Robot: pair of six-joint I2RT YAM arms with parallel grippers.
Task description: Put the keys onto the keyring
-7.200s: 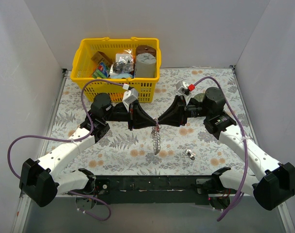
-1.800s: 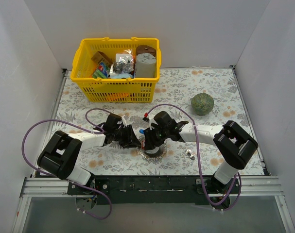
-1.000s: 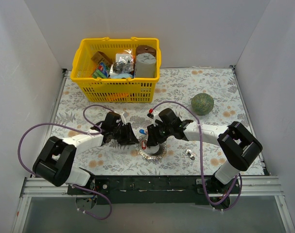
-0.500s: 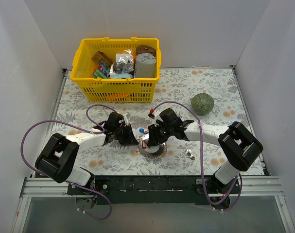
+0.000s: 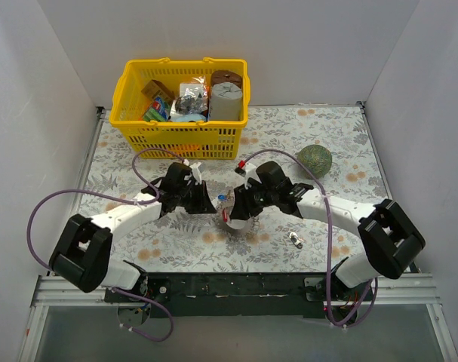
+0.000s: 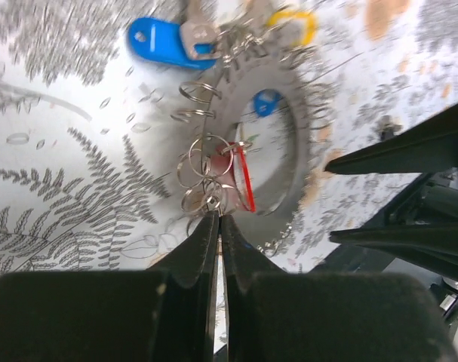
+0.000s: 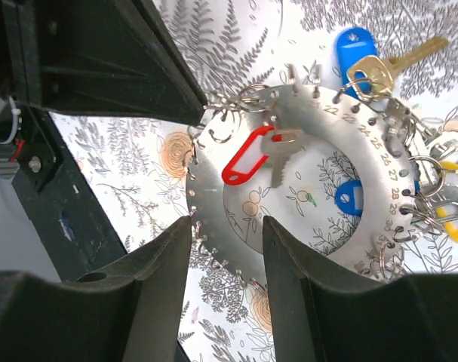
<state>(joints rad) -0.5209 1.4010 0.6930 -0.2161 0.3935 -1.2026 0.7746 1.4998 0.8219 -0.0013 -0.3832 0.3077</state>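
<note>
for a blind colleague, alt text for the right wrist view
A toothed silver keyring carries red-, blue- and yellow-tagged keys above a floral cloth. The left end effector meets its rim; the right end effector is open below.

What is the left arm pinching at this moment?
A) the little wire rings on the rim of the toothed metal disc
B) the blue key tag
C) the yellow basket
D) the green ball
A: in the left wrist view the left end effector is shut on the small wire rings hooked to the rim of the keyring, while the blue key lies away from its tips.
</note>
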